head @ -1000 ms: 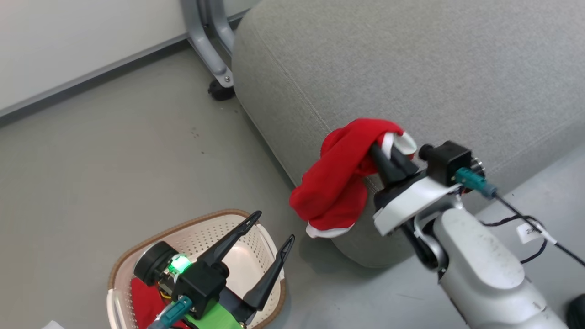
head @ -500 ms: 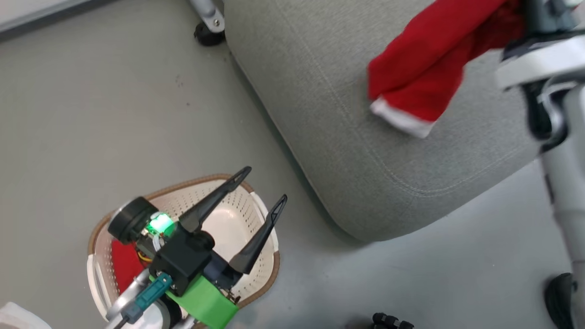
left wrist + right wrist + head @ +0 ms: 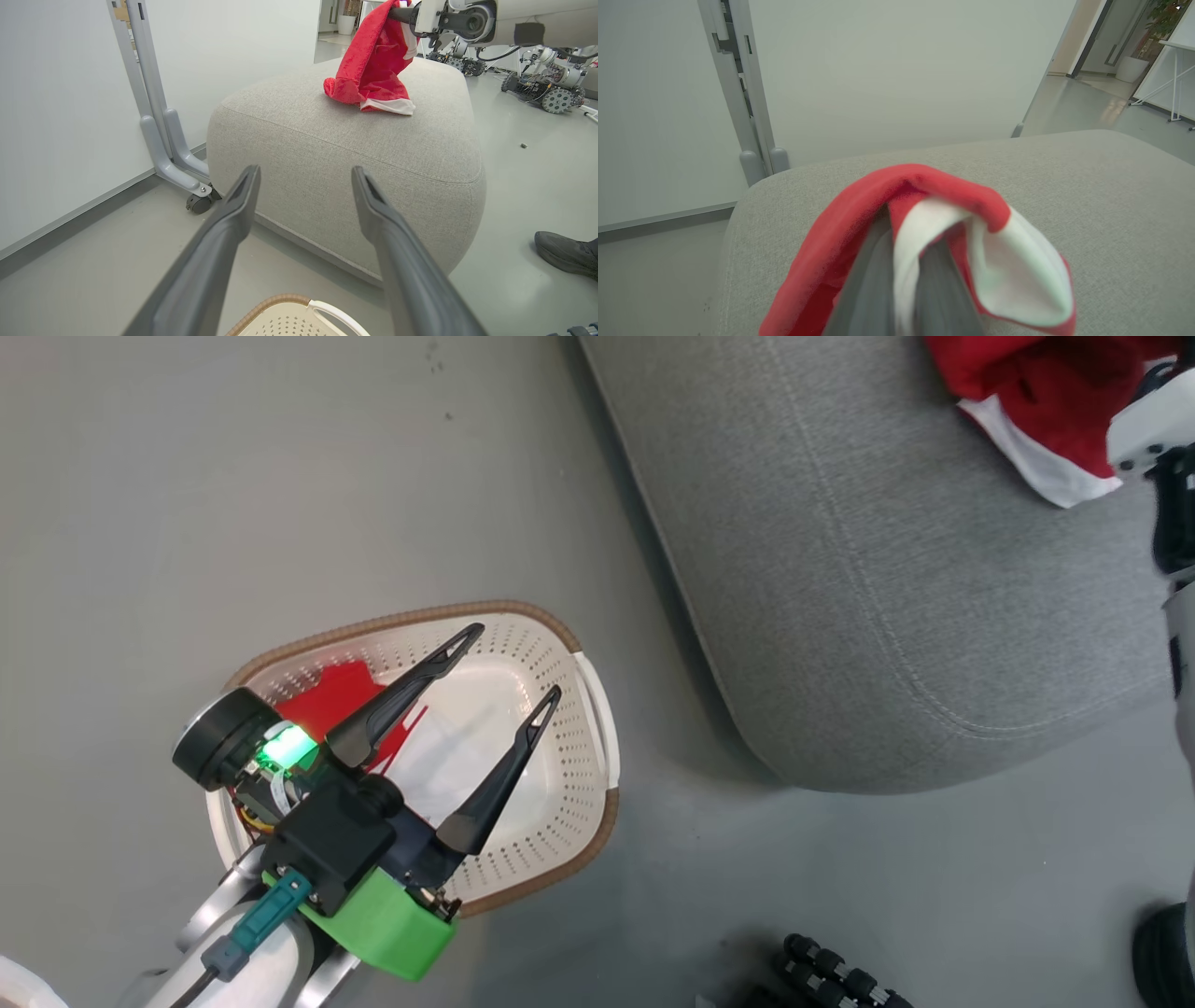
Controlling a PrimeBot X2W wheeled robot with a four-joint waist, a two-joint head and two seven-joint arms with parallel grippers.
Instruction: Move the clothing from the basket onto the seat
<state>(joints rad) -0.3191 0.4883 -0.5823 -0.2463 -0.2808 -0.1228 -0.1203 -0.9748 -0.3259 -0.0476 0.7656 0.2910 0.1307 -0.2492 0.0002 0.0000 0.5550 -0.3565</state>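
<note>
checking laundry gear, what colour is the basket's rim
Brown woven-look rim on the cream basket; best in the head view.

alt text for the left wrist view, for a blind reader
A red garment with white trim hangs from the right gripper, its lower end resting on a large grey seat. In the foreground the left gripper is open, with the brown rim of the basket at the bottom edge.

2 red garments (image 3: 322,695) (image 3: 373,70); 1 basket (image 3: 569,775); 1 seat (image 3: 887,616); 2 tools: left tool (image 3: 516,660), right tool (image 3: 903,280).
</note>
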